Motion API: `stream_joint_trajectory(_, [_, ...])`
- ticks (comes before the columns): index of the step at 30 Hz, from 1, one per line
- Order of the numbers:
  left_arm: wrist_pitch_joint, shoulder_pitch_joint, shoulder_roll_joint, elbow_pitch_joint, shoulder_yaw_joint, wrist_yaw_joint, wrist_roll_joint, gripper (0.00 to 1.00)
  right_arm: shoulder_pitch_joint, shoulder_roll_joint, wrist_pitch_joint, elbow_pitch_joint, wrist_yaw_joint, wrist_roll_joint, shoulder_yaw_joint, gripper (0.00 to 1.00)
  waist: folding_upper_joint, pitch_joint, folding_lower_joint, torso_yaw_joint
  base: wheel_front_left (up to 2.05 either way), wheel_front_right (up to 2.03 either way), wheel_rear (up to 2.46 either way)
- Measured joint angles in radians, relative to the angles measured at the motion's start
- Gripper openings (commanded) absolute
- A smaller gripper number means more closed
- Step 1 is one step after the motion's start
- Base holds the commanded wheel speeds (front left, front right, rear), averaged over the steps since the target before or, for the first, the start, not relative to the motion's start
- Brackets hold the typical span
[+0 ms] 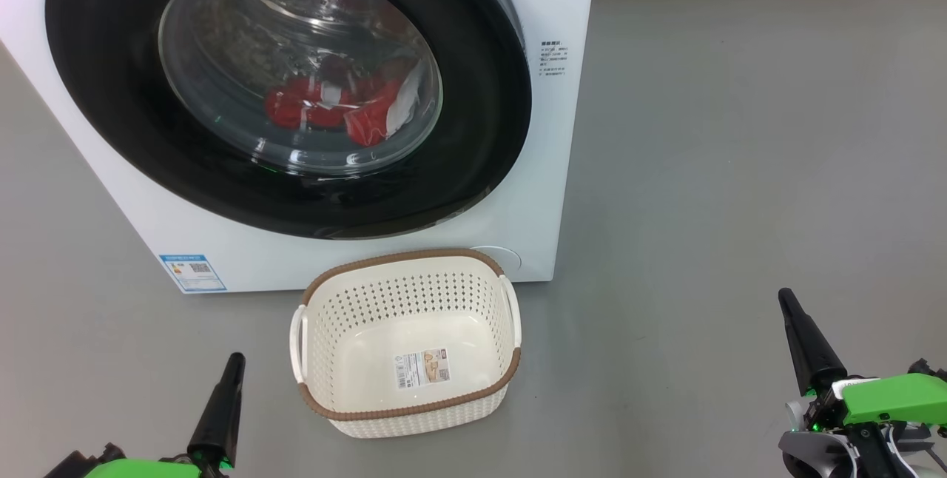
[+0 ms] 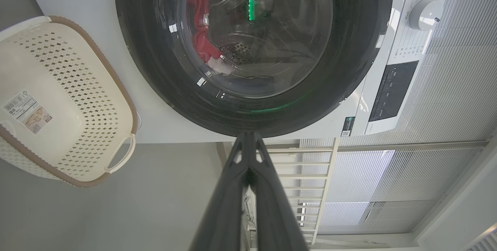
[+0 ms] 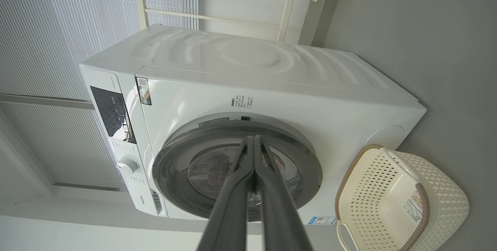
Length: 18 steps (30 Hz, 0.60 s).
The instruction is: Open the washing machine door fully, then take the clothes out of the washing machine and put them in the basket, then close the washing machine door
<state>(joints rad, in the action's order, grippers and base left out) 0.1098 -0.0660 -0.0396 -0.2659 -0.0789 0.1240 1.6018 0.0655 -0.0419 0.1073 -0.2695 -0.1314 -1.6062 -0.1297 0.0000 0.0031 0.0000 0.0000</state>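
Note:
The white washing machine point(image 1: 547, 130) stands ahead with its black-rimmed round door point(image 1: 111, 93) slightly ajar. Through the glass bowl, red clothes point(image 1: 325, 108) with white patches lie at the drum's bottom. The cream basket point(image 1: 407, 293) with a brown rim sits empty on the floor just in front of the machine. My left gripper point(image 1: 235, 359) is at the lower left, shut, left of the basket. My right gripper point(image 1: 784, 297) is at the lower right, shut, well off to the basket's right. Both hold nothing and stay apart from the door.
Grey floor point(image 1: 740, 167) stretches to the right of the machine, up to a wall base at the back. A control panel and dial point(image 2: 425, 14) sit on the machine's top front. White blinds and a railing point(image 3: 58, 29) stand behind the machine.

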Motion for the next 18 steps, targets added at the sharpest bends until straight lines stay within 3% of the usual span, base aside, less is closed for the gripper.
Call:
stream_joint_trajectory(3, [0.000, 0.000, 0.000, 0.000, 0.000, 0.000, 0.000, 0.00, 0.000, 0.000, 0.000, 0.000, 0.000, 0.000, 0.000, 0.00, 0.0000, 0.000, 0.0000, 0.000, 0.00, 0.00, 0.00])
stream_joint_trajectory(4, [0.000, 0.001, 0.000, -0.002, 0.000, 0.000, 0.000, 1.00, -0.001, 0.001, 0.000, -0.002, 0.000, 0.000, 0.001, 1.00, 0.0000, 0.000, 0.0000, 0.000, 0.00, 0.00, 0.00])
stream_joint_trajectory(10, [0.000, 0.046, 0.017, -0.067, 0.013, -0.001, 0.000, 1.00, -0.055, 0.025, -0.002, -0.074, 0.000, 0.000, 0.012, 1.00, 0.0000, 0.001, 0.0000, 0.000, 0.00, 0.00, 0.00])
stream_joint_trajectory(18, [-0.023, 0.046, 0.019, -0.071, 0.029, -0.002, -0.014, 1.00, -0.060, 0.025, -0.020, -0.074, 0.000, 0.006, 0.022, 1.00, 0.0000, 0.000, 0.0003, 0.000, 0.00, 0.00, 0.00])
